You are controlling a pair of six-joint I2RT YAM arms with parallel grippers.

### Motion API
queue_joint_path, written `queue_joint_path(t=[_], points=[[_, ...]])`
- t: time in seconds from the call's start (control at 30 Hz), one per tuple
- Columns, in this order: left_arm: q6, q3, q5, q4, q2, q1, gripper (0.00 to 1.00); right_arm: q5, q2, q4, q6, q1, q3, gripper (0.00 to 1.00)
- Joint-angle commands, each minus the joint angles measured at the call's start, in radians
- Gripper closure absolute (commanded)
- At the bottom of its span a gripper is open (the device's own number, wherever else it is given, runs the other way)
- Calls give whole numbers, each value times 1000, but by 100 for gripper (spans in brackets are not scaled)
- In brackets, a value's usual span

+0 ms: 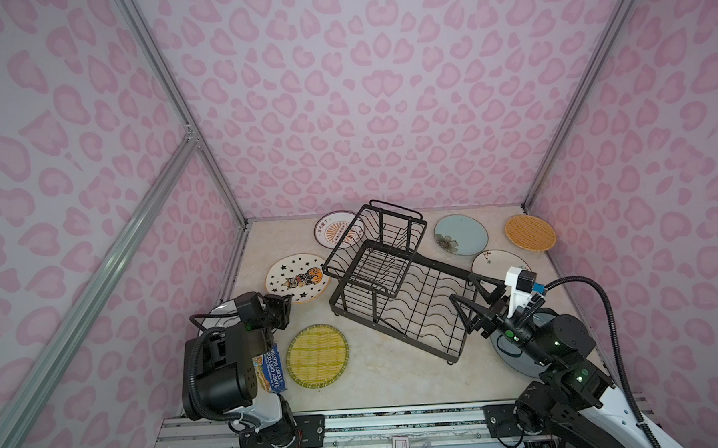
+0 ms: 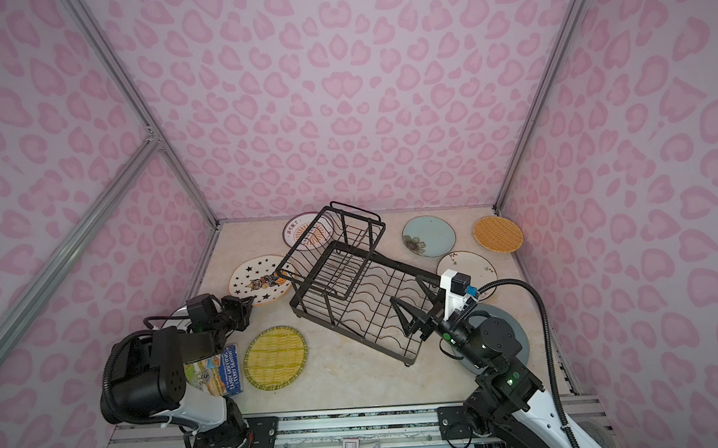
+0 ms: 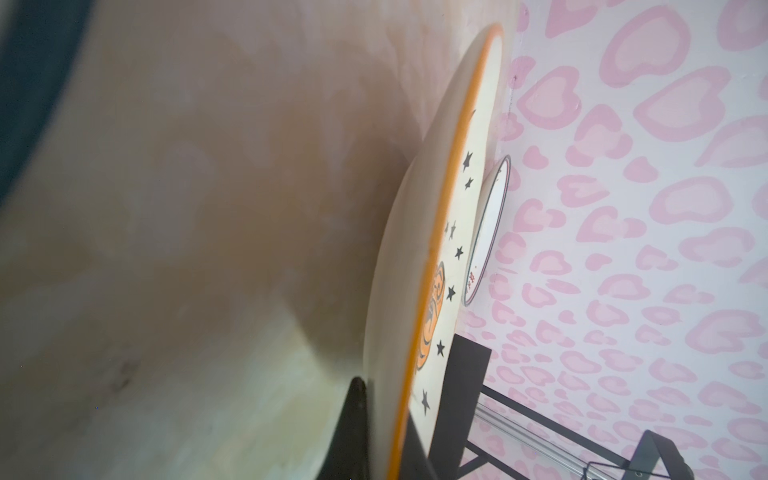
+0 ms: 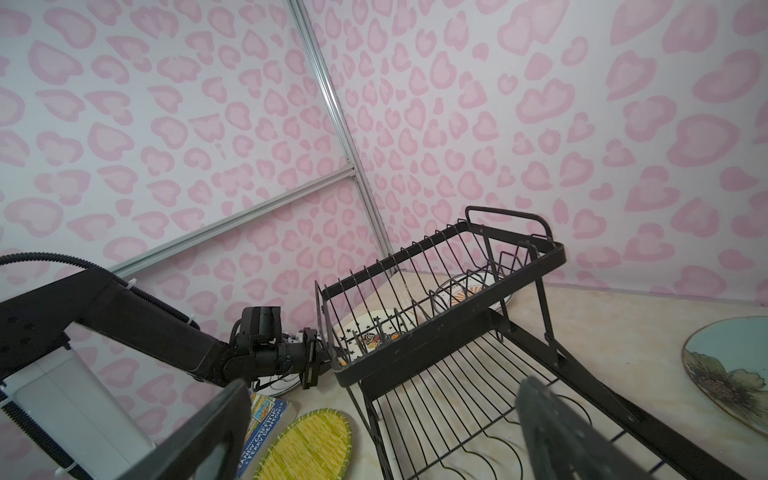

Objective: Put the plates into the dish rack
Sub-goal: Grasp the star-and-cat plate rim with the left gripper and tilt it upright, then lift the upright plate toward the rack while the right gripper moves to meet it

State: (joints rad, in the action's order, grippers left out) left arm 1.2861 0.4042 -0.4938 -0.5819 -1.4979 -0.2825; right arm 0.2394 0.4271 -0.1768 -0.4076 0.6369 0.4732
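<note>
Pincers differ: left pincer [image 1: 288, 300] grips star plate [image 1: 295, 277] rim, right pincer [image 1: 462, 286] gapes.

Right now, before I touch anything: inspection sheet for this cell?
Surface: beige marble-look tabletop, no spills seen.
Job's things: black wire dish rack empty; eight round plates on the tabletop around it, two partly under the arms.
Clutter: blue printed box beside the yellow woven-look plate.
Grippers: left gripper shut on the orange-rimmed star-printed plate at its edge; right gripper open, empty, over the rack's lower tray.
Cables: black corrugated hoses loop off both arms; no snag seen.
Surroundings: pink heart-print walls, aluminium frame posts; nothing else seen.
</note>
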Motion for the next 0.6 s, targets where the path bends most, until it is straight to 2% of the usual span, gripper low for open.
queue_joint_path(t=[0.0, 0.3, 0.57], points=[[-41, 30, -18, 5, 88, 0, 97, -8, -6, 1, -10, 2, 4, 0], [-165, 137, 132, 497, 408, -2, 97, -27, -28, 33, 9, 5, 22, 0], [-195, 273, 151, 771, 587, -9, 97, -50, 12, 18, 31, 6, 60, 0]])
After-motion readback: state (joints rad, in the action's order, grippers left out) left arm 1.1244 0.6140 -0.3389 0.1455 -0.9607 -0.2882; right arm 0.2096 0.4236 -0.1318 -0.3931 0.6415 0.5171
